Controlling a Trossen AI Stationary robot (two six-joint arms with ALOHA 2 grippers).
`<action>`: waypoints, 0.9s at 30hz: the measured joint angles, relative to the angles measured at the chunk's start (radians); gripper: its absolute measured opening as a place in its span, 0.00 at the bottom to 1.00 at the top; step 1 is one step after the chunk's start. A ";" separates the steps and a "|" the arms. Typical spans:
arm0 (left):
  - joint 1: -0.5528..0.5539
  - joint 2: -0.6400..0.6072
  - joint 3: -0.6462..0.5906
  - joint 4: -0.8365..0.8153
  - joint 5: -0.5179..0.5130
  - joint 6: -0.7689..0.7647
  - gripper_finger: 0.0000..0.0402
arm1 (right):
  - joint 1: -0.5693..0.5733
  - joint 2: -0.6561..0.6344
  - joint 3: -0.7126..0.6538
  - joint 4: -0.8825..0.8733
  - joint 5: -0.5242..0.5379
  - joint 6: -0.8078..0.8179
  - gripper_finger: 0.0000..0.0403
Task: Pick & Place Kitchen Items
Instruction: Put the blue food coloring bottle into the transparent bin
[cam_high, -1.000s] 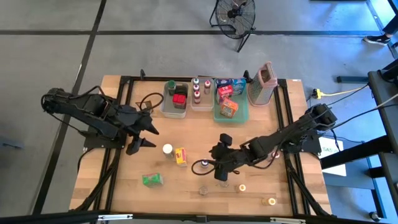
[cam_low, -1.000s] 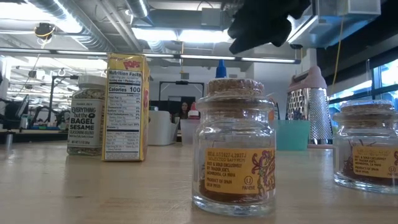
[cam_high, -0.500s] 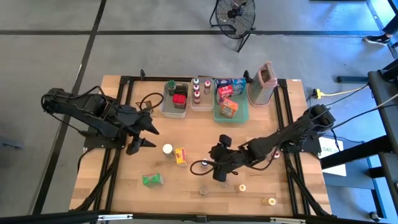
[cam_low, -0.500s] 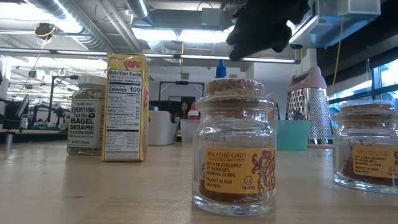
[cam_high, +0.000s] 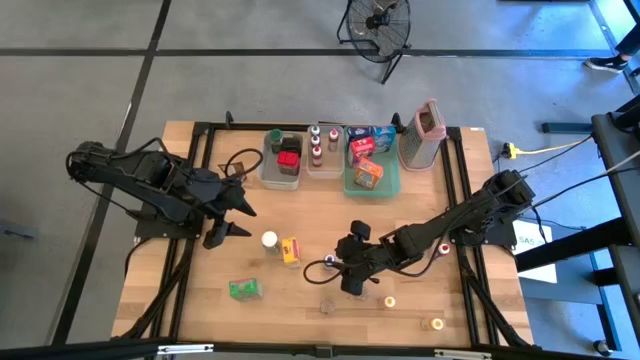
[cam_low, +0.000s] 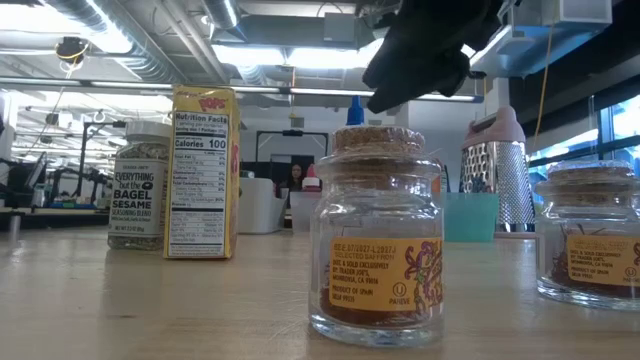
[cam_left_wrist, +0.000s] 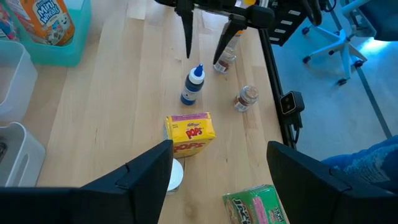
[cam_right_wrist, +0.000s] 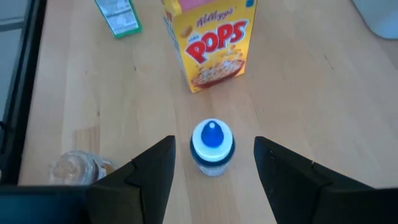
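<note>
From above: right gripper at table centre-front, jaws apart, straddling blue-capped bottle, not yet closed. Left gripper parked at left side, jaws apart, empty. Step judged: pre-grasp on bottle; next needs lowering, closing, lifting toward tubs at back.

At table level: cork-topped jar close up, second jar at right, Pops box and seasoning shaker at left; grater behind.

From left wrist: bottle between far fingers, Pops box near, green packet beside.

From right wrist: bottle centred between fingers; Pops box just beyond, jar to one side, possible snags.
</note>
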 joint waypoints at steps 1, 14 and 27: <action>0.000 0.000 0.000 0.000 0.000 0.000 0.64 | -0.001 0.000 0.000 0.000 0.000 0.000 0.55; 0.000 0.000 0.000 0.000 0.000 0.000 0.64 | -0.012 0.073 0.001 0.078 -0.015 -0.003 0.55; 0.000 0.000 0.000 -0.001 0.000 0.000 0.64 | -0.028 0.076 0.000 0.061 -0.015 -0.009 0.55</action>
